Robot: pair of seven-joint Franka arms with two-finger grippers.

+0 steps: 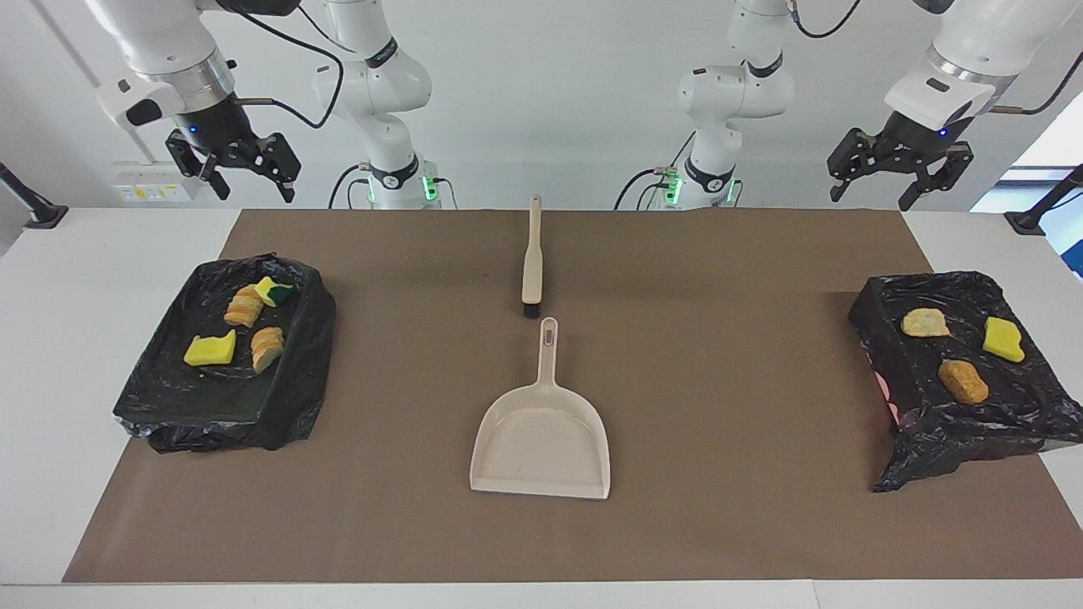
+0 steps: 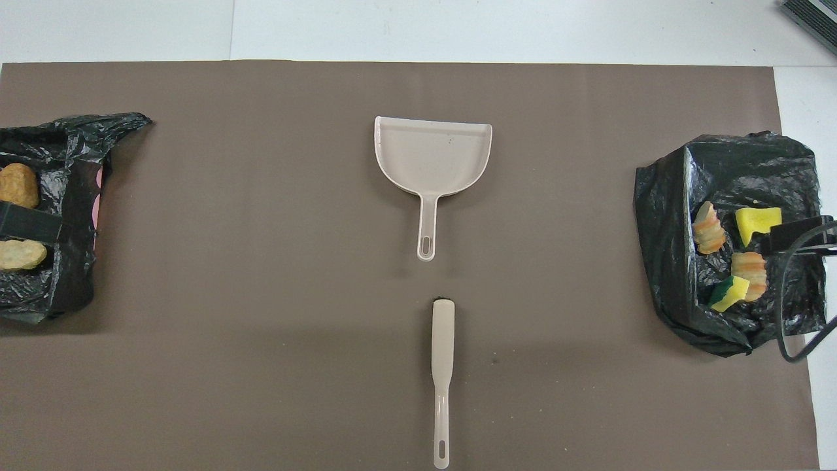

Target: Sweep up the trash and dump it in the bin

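A beige dustpan (image 1: pixel 541 440) lies flat at the middle of a brown mat (image 1: pixel 728 524), its handle pointing toward the robots and its mouth away from them. A beige brush (image 1: pixel 531 258) lies in line with that handle, nearer to the robots than the pan, its dark bristle end just short of the handle tip without touching it. The trash sits in two bins lined with black bags, each well apart from the dustpan. The bin toward the right arm's end (image 1: pixel 228 359) holds four scraps: a yellow sponge piece (image 1: pixel 210 349), a green-backed sponge piece (image 1: pixel 275 292) and two tan-orange chunks (image 1: pixel 244 307). The bin toward the left arm's end (image 1: pixel 964 372) holds three: a yellow sponge piece (image 1: pixel 1003 338) and two tan chunks (image 1: pixel 963 381). The right gripper (image 1: pixel 245 173) hangs raised above the table's edge near its bin, fingers spread and holding nothing. The left gripper (image 1: pixel 876 176) hangs likewise near its own bin, fingers spread and empty. Neither gripper touches the brush or the dustpan.
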